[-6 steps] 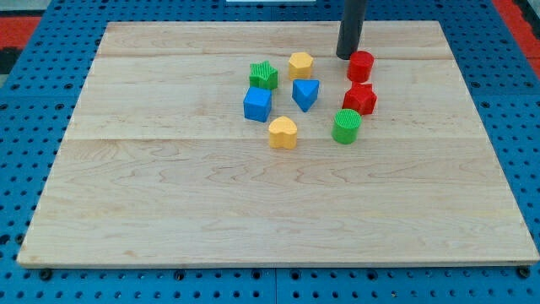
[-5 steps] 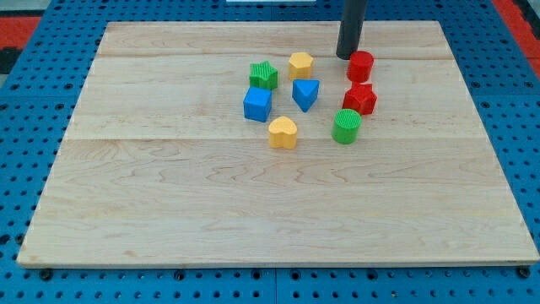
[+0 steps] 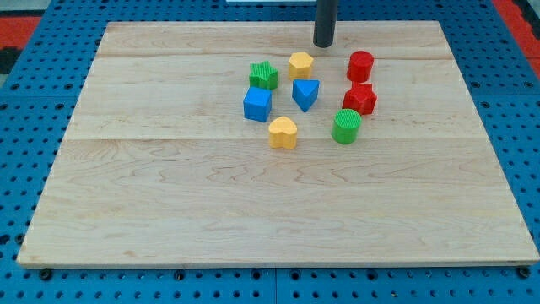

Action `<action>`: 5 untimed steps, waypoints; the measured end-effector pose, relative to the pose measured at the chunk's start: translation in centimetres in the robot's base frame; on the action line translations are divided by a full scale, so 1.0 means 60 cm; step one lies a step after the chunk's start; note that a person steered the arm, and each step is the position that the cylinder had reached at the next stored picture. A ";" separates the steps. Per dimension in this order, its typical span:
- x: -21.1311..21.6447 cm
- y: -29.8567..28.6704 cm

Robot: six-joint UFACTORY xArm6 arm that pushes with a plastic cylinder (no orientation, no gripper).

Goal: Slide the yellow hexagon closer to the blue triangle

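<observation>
The yellow hexagon point(image 3: 300, 64) lies on the wooden board just above the blue triangle point(image 3: 305, 94), with a narrow gap between them. My tip point(image 3: 324, 44) stands on the board above and slightly to the right of the yellow hexagon, apart from it. It touches no block.
A green star-like block point(image 3: 263, 75) and a blue cube point(image 3: 257, 104) lie left of the triangle. A yellow heart point(image 3: 283, 133) lies below it. A red cylinder point(image 3: 360, 66), a red block point(image 3: 359, 99) and a green cylinder point(image 3: 346, 126) lie to the right.
My tip has moved to the view's left and a little up, away from the red cylinder and toward the spot above the yellow hexagon. No block has moved.
</observation>
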State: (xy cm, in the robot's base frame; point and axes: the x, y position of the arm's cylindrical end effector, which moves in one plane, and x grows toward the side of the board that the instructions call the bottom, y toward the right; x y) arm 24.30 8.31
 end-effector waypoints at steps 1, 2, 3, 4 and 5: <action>0.000 -0.006; 0.004 -0.025; 0.028 -0.043; 0.052 -0.042; 0.088 -0.035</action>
